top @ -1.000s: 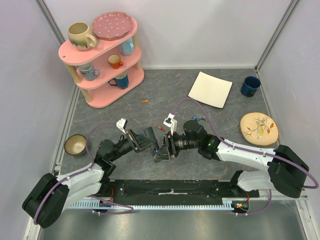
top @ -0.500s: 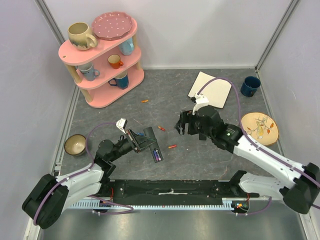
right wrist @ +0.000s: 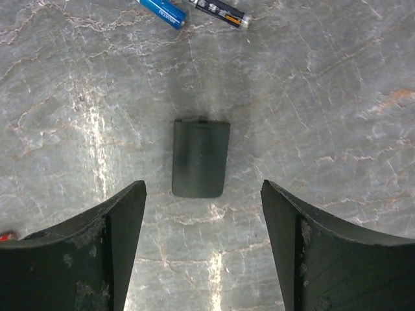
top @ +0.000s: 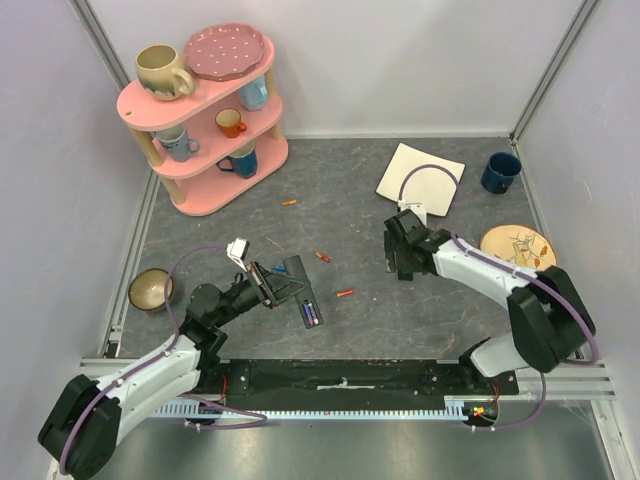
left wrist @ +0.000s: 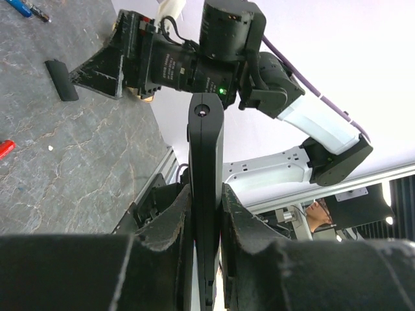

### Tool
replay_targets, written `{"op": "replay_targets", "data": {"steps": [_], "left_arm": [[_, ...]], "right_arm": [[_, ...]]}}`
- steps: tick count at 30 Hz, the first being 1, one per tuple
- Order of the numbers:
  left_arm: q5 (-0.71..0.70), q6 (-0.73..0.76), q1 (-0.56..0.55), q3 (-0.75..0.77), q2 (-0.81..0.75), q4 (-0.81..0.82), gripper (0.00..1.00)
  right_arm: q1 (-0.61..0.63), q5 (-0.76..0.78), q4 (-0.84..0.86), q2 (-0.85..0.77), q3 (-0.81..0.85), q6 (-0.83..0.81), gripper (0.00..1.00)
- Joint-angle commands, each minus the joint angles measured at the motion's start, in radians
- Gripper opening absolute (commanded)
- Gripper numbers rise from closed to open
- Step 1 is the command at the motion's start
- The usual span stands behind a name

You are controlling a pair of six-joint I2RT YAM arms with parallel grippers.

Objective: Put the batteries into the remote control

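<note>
the left gripper [top: 285, 283] is clamped tight on the remote [top: 308, 300], holding it on edge well above the table [top: 240, 215] at centre left, recess side up. two batteries [top: 313, 315], bluish, seem to sit in the recess near its near end, though they are too small to be sure they are seated.

a loose red battery [top: 344, 293] lies just right of the remote, and another [top: 322, 257] a little further back.

a second ago the right gripper [right wrist: 202, 194] was up against the remote; it has since swung away to the right and now hangs with its jaws wide apart and nothing between them, straight over a small black cover [right wrist: 201, 157] lying flat on the table. a blue battery [right wrist: 162, 11] and a dark one lie just beyond it.

that move suggests the loading itself is done or nearly so, and that the cover is what gets picked up next.
</note>
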Motion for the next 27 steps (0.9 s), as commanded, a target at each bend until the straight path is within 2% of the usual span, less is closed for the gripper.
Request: {"op": "replay_targets", "data": {"steps": [1,10,27], "left_arm": [[0.006,0.044,-0.004,-0.036,-0.007,0.005,0.02],[-0.004,0.035,-0.004,-0.049,-0.042,-0.004,0.02],[-0.020,0.034,-0.004,-0.049,0.001,0.018,0.02]], "right_arm": [[-0.013,-0.026,0.018,0.084,0.070,-0.021,0.79],[-0.056,-0.080,0.063,0.173,0.064,-0.025,0.75],[-0.117,-0.200,0.147,0.204,0.000,-0.064,0.67]]}}
